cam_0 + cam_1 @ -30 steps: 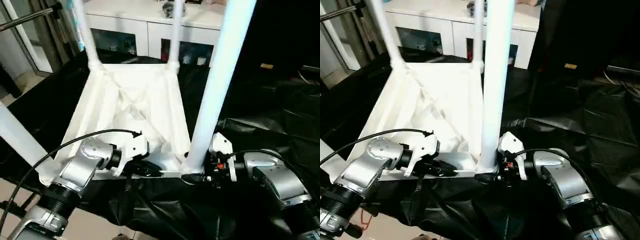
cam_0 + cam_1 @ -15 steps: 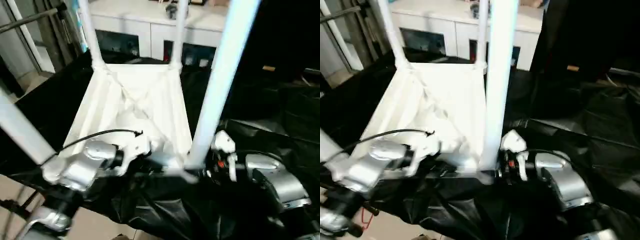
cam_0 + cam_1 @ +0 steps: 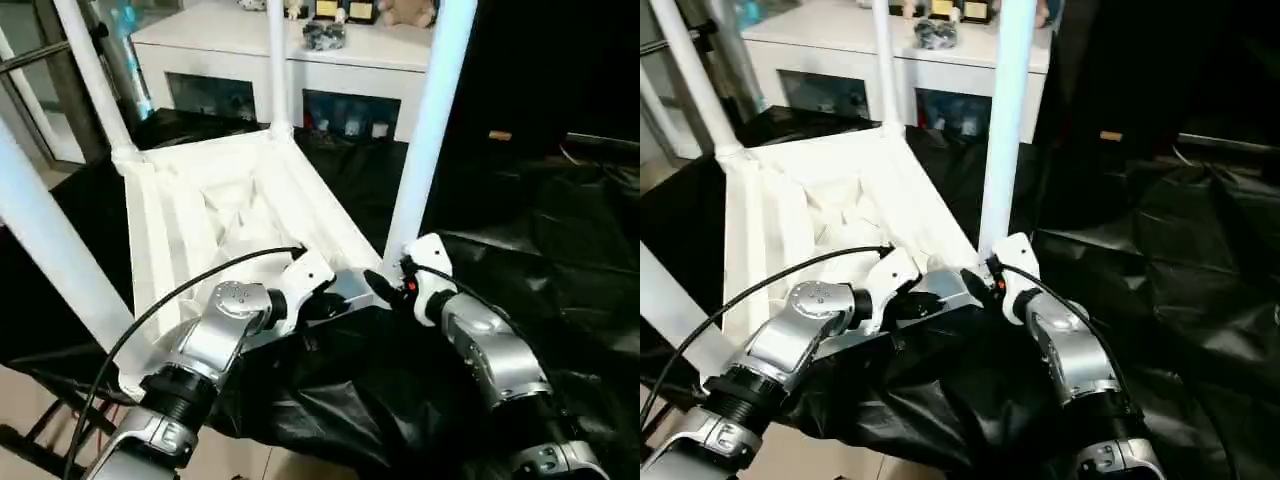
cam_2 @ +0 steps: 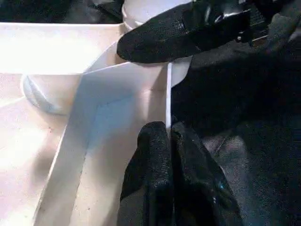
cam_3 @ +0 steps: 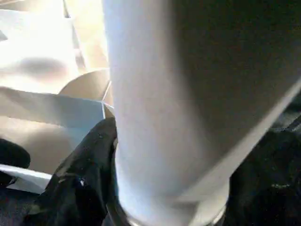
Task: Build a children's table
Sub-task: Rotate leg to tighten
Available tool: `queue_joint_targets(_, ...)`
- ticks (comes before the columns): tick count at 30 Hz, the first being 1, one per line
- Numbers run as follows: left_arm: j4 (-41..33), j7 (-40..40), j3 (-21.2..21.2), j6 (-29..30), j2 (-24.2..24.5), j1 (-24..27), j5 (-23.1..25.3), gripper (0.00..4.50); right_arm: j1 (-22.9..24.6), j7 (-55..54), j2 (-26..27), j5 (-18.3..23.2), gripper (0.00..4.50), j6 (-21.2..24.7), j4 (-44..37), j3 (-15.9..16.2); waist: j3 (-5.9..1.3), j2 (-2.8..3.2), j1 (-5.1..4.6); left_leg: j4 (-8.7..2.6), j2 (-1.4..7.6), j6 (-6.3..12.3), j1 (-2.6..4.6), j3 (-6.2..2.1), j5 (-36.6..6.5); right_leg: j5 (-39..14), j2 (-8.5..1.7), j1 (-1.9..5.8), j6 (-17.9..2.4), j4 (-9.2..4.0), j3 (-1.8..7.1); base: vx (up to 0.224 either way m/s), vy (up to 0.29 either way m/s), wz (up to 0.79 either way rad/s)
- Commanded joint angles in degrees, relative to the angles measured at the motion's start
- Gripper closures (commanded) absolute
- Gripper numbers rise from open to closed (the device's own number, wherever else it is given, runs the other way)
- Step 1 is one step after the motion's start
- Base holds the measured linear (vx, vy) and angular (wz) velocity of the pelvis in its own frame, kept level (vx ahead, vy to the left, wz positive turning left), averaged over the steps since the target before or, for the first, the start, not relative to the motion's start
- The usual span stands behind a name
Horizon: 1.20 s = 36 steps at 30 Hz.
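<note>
Out in front of me, on the black sheeting (image 3: 560,230), the children's table (image 3: 215,215) lies upside down, ribbed underside up, one corner turned my way. I count four legs standing in its corner sockets: the far-left leg (image 3: 95,80), the far leg (image 3: 277,65), the near-left leg (image 3: 45,245) and the near-right leg (image 3: 425,120). So by my reading the build is nearly finished; what's left is seating that near-right leg fully and, I'd guess, flipping the table onto its feet.

My right tool (image 3: 388,285) is at the foot of the near-right leg, and in its wrist view the leg (image 5: 174,94) looms right up against one black finger (image 5: 80,174). The jaws stand wide around the tube, though whether they're squeezing it or only cupping it I can't tell.

My left tool (image 4: 170,136) is pinched almost closed on the thin near rim of the tabletop (image 4: 168,94), steadying it. In that same wrist view the right tool's finger (image 4: 160,40) sits just beyond, at the socket.

Behind it all stands a white cabinet (image 3: 300,60) with trinkets on top.
</note>
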Motion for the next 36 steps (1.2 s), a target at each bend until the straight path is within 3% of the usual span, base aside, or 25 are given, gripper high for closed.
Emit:
queue_joint_targets(1, -2.6, -2.7, -4.3, -1.4, -3.3, -1.1, -2.2, 4.50, 0.8, 6.2, 2.1, -0.4, 0.98, 0.2, -0.7, 8.4, -2.22, -0.04, -0.55, -5.30, 0.68, -1.63, 1.30, -0.95, -33.0, -30.9, -0.97, 0.48, -5.5, -4.89, 0.23, 0.000, 0.000, 0.00)
queue_joint_targets(2, -3.0, -5.0, -4.4, -2.2, -1.9, -0.6, -2.7, 4.50, 1.3, 8.9, 0.5, 0.1, 0.75, -1.6, -2.2, 8.6, -2.33, -0.17, -0.47, -5.27, 0.71, -1.45, 1.28, -0.82, -32.0, -29.3, -1.11, 0.54, -6.3, -4.73, 0.44, 0.000, 0.000, 0.00)
queue_joint_targets(4, -4.1, -9.3, -4.6, -3.5, 0.7, 0.4, -3.6, 4.50, 2.5, 14.8, -2.5, 1.6, 0.75, -3.3, -5.0, 8.9, -2.51, -0.34, -0.25, -5.33, 0.85, -0.89, 0.87, -0.56, -29.3, -26.0, -1.15, 0.83, -7.5, -4.21, 0.91, 0.000, 0.000, 0.00)
queue_joint_targets(6, -4.5, -10.5, -4.5, -3.8, 1.5, 0.6, -4.0, 4.50, 2.8, 16.6, -3.5, 2.0, 0.75, -3.7, -5.7, 9.0, -2.74, -0.36, 0.04, -5.23, 0.92, 0.26, 0.41, -0.11, -25.0, -19.4, -1.10, 1.17, -9.6, -3.35, 1.29, 0.028, -0.006, 0.01)
queue_joint_targets(10, -5.3, -16.2, -4.4, -5.9, 5.3, 1.5, -5.3, 4.50, 3.8, 25.4, -7.8, 5.5, 0.75, -4.2, -8.4, 8.8, -2.89, -0.70, 0.50, -4.45, 0.95, 2.10, 0.88, 0.71, -21.4, -16.6, -0.98, 0.78, -11.8, -2.80, 1.92, 0.051, -0.032, 0.08)
queue_joint_targets(12, -5.2, -19.2, -4.0, -6.5, 7.4, 1.8, -5.7, 4.50, 4.1, 30.7, -10.5, 7.1, 0.75, -3.6, -9.4, 8.8, -3.17, -0.99, 0.91, -3.93, 0.92, 3.30, 0.44, 0.93, -17.2, -13.1, -0.88, 1.00, -12.9, -1.95, 2.33, 0.061, -0.048, 0.10)
queue_joint_targets(15, -4.2, -21.2, -3.4, -7.5, 9.1, 1.3, -5.9, 4.50, 4.5, 36.1, -13.7, 8.3, 0.75, -3.1, -10.3, 9.4, -3.54, -0.82, 1.71, -3.35, 0.96, 5.11, 0.12, 1.15, -10.0, -4.4, -0.67, 1.50, -15.0, -0.68, 2.26, 0.037, -0.022, 0.02)
queue_joint_targets(17, -3.8, -22.2, -3.4, -7.9, 9.8, 1.0, -6.1, 4.50, 4.8, 38.5, -15.0, 8.7, 0.75, -2.8, -10.5, 9.3, -3.48, -0.90, 2.26, -3.16, 1.00, 5.71, 0.12, 1.26, -9.0, -2.5, -0.63, 1.52, -15.8, -0.32, 2.24, 0.000, 0.000, 0.00)
queue_joint_targets(20, -3.5, -23.5, -3.0, -8.3, 10.6, 0.9, -6.7, 4.50, 4.9, 40.9, -16.0, 9.3, 0.98, -2.1, -10.5, 9.7, -3.39, -1.09, 2.37, -3.19, 1.06, 5.43, 0.20, 1.32, -10.3, -4.4, -0.70, 1.52, -16.0, -0.28, 2.24, 0.000, 0.000, 0.00)
queue_joint_targets(22, -3.9, -24.7, -3.0, -8.1, 11.2, 1.0, -7.4, 4.50, 4.9, 42.3, -16.4, 10.0, 0.98, -1.6, -10.8, 9.8, -3.27, -1.13, 2.49, -3.37, 1.09, 4.92, 0.27, 1.32, -11.5, -7.0, -0.74, 1.51, -15.5, -0.49, 2.25, 0.000, 0.000, 0.00)
queue_joint_targets(27, -4.5, -26.9, -3.1, -8.0, 12.0, 1.3, -8.0, 4.50, 5.3, 44.6, -17.1, 11.8, 1.50, -0.9, -11.7, 9.9, -3.03, -1.22, 3.09, -3.72, 1.30, 2.97, 0.64, 1.39, -14.7, -12.7, -0.80, 1.13, -13.6, -1.03, 2.52, 0.000, 0.000, 0.00)
queue_joint_targets(32, -5.0, -28.0, -3.4, -7.6, 12.4, 1.3, -8.5, 4.50, 5.9, 46.3, -17.6, 12.7, 1.71, 0.5, -12.8, 10.0, -3.07, -1.17, 3.35, -3.75, 1.29, 2.54, 0.59, 1.41, -14.5, -12.5, -0.86, 1.09, -13.2, -0.93, 2.58, 0.000, 0.000, 0.00)
queue_joint_targets(36, -3.4, -22.4, -2.5, -8.4, 11.0, 0.7, -6.7, 4.50, 6.3, 43.2, -15.9, 12.0, 1.80, -1.2, -11.4, 9.1, -3.08, -1.20, 3.39, -3.70, 1.26, 2.52, 0.59, 1.49, -14.3, -11.8, -0.86, 1.00, -13.3, -0.99, 2.59, 0.000, 0.000, 0.00)
